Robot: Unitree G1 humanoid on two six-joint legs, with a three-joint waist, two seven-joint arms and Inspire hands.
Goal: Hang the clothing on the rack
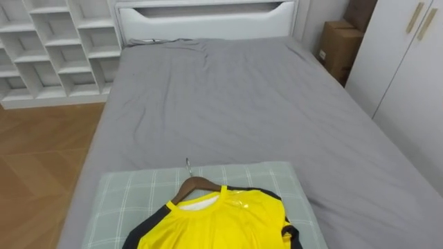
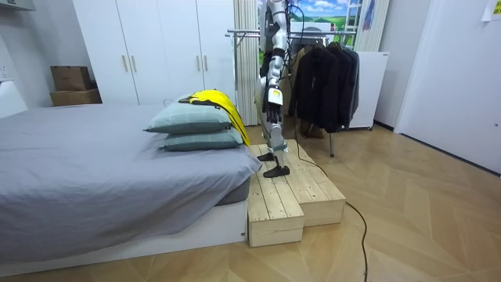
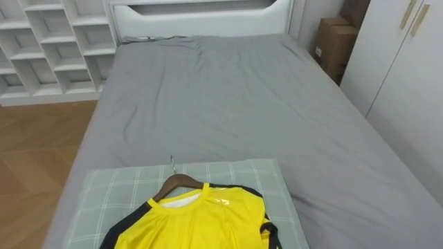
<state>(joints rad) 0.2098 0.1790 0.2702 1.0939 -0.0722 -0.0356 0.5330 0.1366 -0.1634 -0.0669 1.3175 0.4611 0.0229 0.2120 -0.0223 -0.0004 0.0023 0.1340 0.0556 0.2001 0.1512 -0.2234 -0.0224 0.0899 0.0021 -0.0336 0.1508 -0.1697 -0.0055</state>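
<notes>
Yellow shirt (image 1: 214, 225) sits nearest, already threaded on a wooden hanger (image 1: 197, 185), with the metal hook poking out past the collar toward the head of the bed. Shirt and hanger lie flat on a pale green checked pillow (image 1: 131, 200) at the foot of the grey bed (image 1: 235, 104). The room view shows two such pillows stacked, with the shirt draped over the top one and hanging down its near side.

The robot stands on a wooden platform (image 2: 293, 192) at the foot of the bed, facing it. Its left hand (image 2: 272, 98) hangs by its side, apart from the shirt. It is too small to tell whether it is clenched or relaxed. Nothing touches the shirt.

Progress, as a judgement: early. The shirt is on the hanger, so that part looks done. Still left are picking up the hanger, turning round and hooking it on the clothes rack (image 2: 313, 35) behind the robot, where dark jackets (image 2: 325, 78) already hang.

Writing: none legible. The cardboard box (image 1: 339, 45) beside the wardrobe (image 1: 408, 76) carries a small white label, too small to read. Some shiny marks show near the shirt collar, and I can't tell whether they are print. White cube shelves (image 1: 55, 48) stand left of the bed.
</notes>
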